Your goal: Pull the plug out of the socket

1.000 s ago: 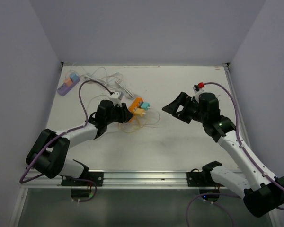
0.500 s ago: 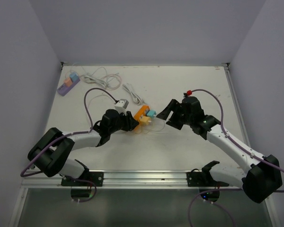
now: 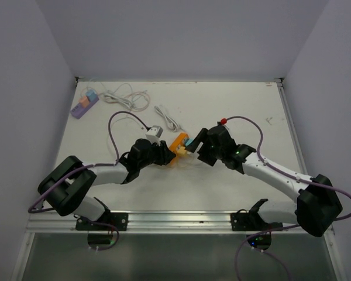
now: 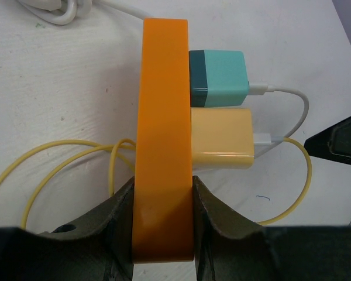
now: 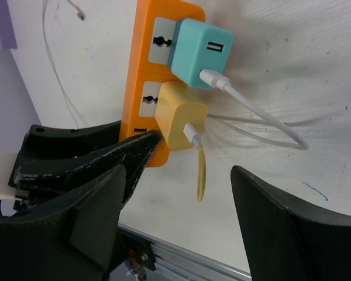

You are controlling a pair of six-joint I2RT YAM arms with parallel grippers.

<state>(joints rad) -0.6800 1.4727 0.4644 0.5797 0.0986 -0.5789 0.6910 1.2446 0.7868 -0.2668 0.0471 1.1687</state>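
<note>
An orange socket strip (image 3: 176, 143) lies mid-table. A teal plug (image 4: 218, 78) and a yellow plug (image 4: 221, 139) sit in it side by side; they also show in the right wrist view, teal (image 5: 199, 52) and yellow (image 5: 178, 116). My left gripper (image 4: 162, 216) is shut on the strip's near end (image 4: 162, 146). My right gripper (image 5: 178, 205) is open, its jaws wide apart, just short of the yellow plug, touching nothing. In the top view it (image 3: 194, 147) sits right beside the plugs.
A white cable (image 4: 286, 96) and a thin yellow cable (image 4: 58, 164) loop from the plugs over the table. A purple strip (image 3: 85, 103) and coiled white cables (image 3: 126, 96) lie at the back left. White walls close in both sides.
My left gripper has carried the orange strip toward the middle. My right arm has swung left and lowered until its open jaws are next to the plugs.
</note>
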